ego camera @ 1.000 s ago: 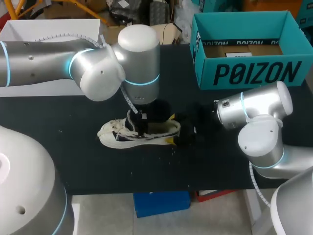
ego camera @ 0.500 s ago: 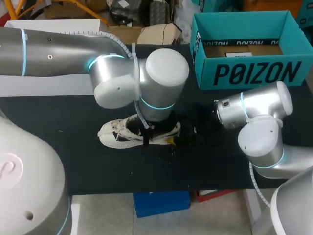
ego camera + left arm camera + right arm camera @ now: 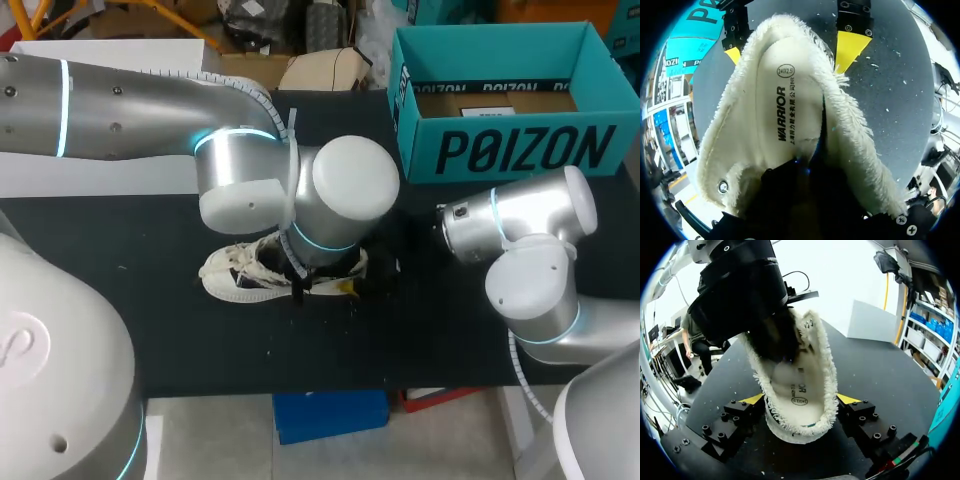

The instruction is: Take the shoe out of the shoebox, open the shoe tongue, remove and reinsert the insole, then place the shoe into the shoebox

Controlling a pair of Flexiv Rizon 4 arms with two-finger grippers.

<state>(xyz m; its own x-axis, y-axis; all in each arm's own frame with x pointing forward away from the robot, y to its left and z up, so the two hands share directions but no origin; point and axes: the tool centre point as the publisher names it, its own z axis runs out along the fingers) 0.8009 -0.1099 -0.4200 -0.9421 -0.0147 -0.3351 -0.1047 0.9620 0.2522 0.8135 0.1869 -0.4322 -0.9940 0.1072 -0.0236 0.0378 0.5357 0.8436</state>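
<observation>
A white fleece-lined shoe (image 3: 240, 276) lies on its sole mid-table, toe toward the left. My left arm's wrist (image 3: 340, 200) hangs right over its opening and hides the heel half. In the left wrist view my left gripper (image 3: 805, 200) is a dark shape down inside the shoe, on the printed insole (image 3: 785, 107). My right gripper (image 3: 800, 399) straddles the heel, one yellow fingertip (image 3: 754, 399) pressed to each side of the fleece collar (image 3: 826, 385). The same gripper (image 3: 792, 50) shows beyond the heel in the left wrist view. The teal shoebox (image 3: 500, 150) stands open at the back right.
The black table top (image 3: 180, 330) has bare room in front of the shoe and to its left. My right arm's elbow (image 3: 530, 280) sits between the shoe and the table's right edge, in front of the shoebox.
My left arm has swung right and come down over the shoe's opening, covering more of it. The shoe and my right arm have stayed put.
</observation>
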